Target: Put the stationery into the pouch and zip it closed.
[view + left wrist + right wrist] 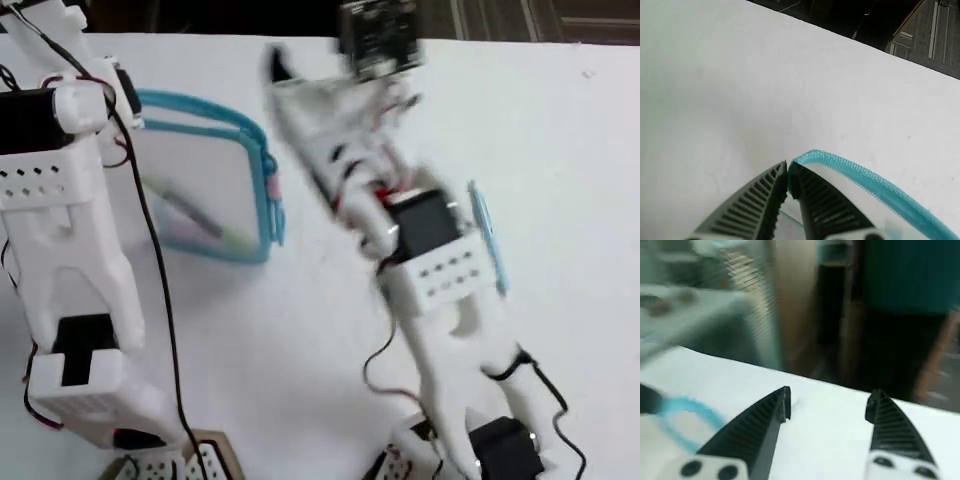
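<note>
Left fingers (771,192): clenched, with the tips meeting on the blue edge of the pouch. In the high view this is at the pouch's far left corner.
Pouch (200,108): clear-faced with a blue zip trim. It lies flat on the worktop (560,150) between the two arms, closer to the left one.
Stationery (190,215): pen-like pieces lying inside the pouch behind the clear face. They are too blurred to count.
Right fingers (765,415): spread apart and gripping nothing. They are held over the worktop near the pouch's far right corner, and a loop of the blue trim shows beside them in the right wrist view.
Blue stick (487,235): a slim light-blue item, possibly a pen. It lies on the worktop just to the right of the right arm, outside the pouch.
</note>
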You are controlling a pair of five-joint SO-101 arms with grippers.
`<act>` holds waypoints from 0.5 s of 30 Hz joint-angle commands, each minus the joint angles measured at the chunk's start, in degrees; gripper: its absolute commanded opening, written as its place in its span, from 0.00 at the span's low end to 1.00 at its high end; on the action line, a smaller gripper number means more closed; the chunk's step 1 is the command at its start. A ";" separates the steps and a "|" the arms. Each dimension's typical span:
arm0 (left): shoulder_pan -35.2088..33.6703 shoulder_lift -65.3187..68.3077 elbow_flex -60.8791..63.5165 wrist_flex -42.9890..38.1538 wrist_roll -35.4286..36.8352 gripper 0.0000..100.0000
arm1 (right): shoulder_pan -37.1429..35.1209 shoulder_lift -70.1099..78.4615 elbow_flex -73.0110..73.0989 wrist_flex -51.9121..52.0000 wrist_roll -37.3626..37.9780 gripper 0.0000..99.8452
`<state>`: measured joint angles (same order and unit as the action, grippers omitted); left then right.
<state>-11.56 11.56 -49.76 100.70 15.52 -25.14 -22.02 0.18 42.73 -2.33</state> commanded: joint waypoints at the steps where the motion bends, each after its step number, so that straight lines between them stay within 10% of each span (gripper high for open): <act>1: -0.22 0.22 1.41 0.35 0.62 0.02 | 11.74 0.22 0.00 9.45 8.53 0.25; 15: -0.04 0.31 1.93 -0.26 0.53 0.02 | 38.73 33.19 2.73 14.73 29.45 0.25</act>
<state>-11.56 11.56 -49.76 100.62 15.52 12.57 6.11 5.19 58.99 26.07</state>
